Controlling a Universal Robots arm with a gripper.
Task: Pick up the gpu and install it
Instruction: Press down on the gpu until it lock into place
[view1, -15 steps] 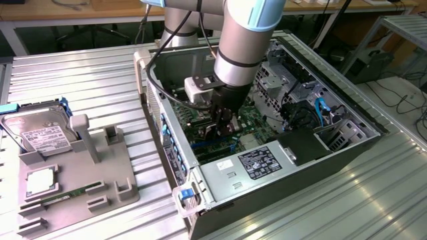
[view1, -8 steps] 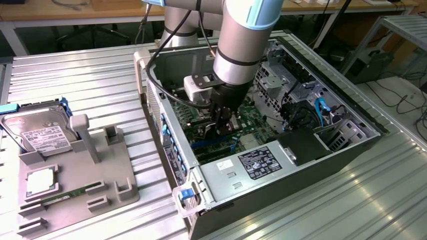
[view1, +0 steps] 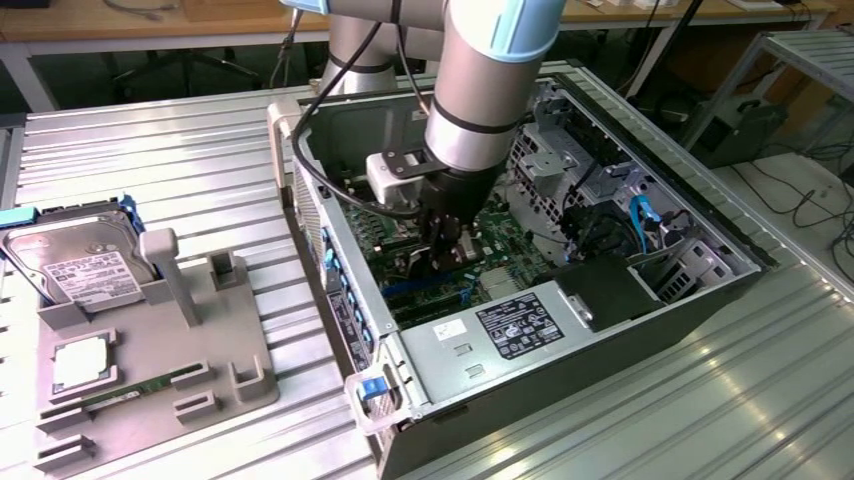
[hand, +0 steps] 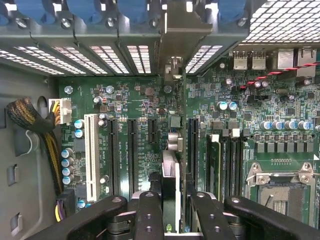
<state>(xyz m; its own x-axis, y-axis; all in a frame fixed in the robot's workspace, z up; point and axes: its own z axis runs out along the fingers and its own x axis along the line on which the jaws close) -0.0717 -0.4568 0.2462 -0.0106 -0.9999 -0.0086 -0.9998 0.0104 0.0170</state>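
My gripper (view1: 445, 252) reaches down into the open computer case (view1: 694, 300), just above the green motherboard (view1: 501, 245). It is shut on the gpu (hand: 170, 172), which I see edge-on in the wrist view as a thin upright card between the two black fingers (hand: 148, 215). The card's silver bracket (hand: 175, 37) stands against the case's rear slot openings. The card runs along the motherboard among the black expansion slots (hand: 132, 155). Whether its edge sits in a slot is hidden. In the exterior view the gpu (view1: 430, 268) shows as a dark strip below the fingers.
A grey fixture (view1: 234, 385) at the exterior view's left holds a silver hard drive (view1: 83, 272), a processor chip (view1: 80, 362) and a memory stick (view1: 127, 390). Inside the case are the power supply (view1: 521, 325), a white slot (hand: 91, 155), a cable bundle (hand: 27, 117) and the processor socket (hand: 280, 192).
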